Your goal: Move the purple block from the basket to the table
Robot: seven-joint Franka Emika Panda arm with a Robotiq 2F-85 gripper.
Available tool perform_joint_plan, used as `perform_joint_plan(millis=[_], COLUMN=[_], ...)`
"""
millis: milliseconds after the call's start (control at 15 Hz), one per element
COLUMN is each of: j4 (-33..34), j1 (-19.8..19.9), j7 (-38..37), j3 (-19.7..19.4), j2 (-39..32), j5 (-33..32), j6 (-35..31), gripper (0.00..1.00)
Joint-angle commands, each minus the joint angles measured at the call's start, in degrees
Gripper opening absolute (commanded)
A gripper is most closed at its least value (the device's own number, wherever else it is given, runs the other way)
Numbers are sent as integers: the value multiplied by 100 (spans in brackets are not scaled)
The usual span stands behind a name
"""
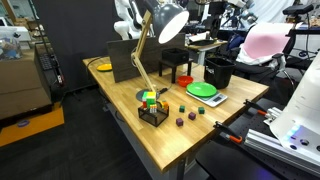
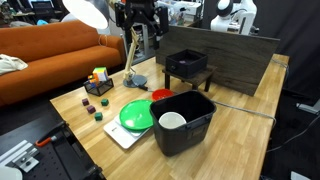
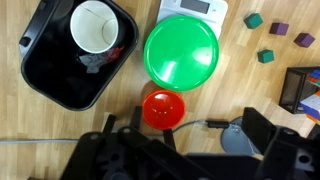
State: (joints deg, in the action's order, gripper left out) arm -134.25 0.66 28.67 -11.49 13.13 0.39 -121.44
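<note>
The small black basket (image 1: 153,112) stands on the wooden table (image 1: 170,140) by the lamp base; it also shows in an exterior view (image 2: 98,86) and at the right edge of the wrist view (image 3: 303,88). It holds coloured blocks, but I cannot make out a purple one inside. Two small purple blocks (image 3: 280,28) (image 3: 303,40) lie on the table near two green ones. My gripper (image 2: 140,40) hangs high above the table, open and empty; in the wrist view (image 3: 185,150) its dark fingers frame a red bowl (image 3: 162,108) and the lamp base (image 3: 235,135).
A black bin (image 3: 45,75) holds a white cup (image 3: 95,25). A green plate (image 3: 181,52) sits on a white scale (image 3: 195,10). A desk lamp (image 1: 165,20) leans over the table. A black stool-like stand (image 2: 187,65) and a dark board (image 2: 235,60) stand further back.
</note>
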Motion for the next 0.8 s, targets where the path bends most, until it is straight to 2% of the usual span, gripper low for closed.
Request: perform_joint_plan(millis=[0,200,267,733], j4=[722,1289,961,1032], j1=[34,132,168,195], j7=[505,558,391,386], j3=[24,140,191,231], j2=[-742,-1276,-995,-1070], j5=[304,392,288,288], j6=[15,95,-6,3], gripper=[100,100,100,100])
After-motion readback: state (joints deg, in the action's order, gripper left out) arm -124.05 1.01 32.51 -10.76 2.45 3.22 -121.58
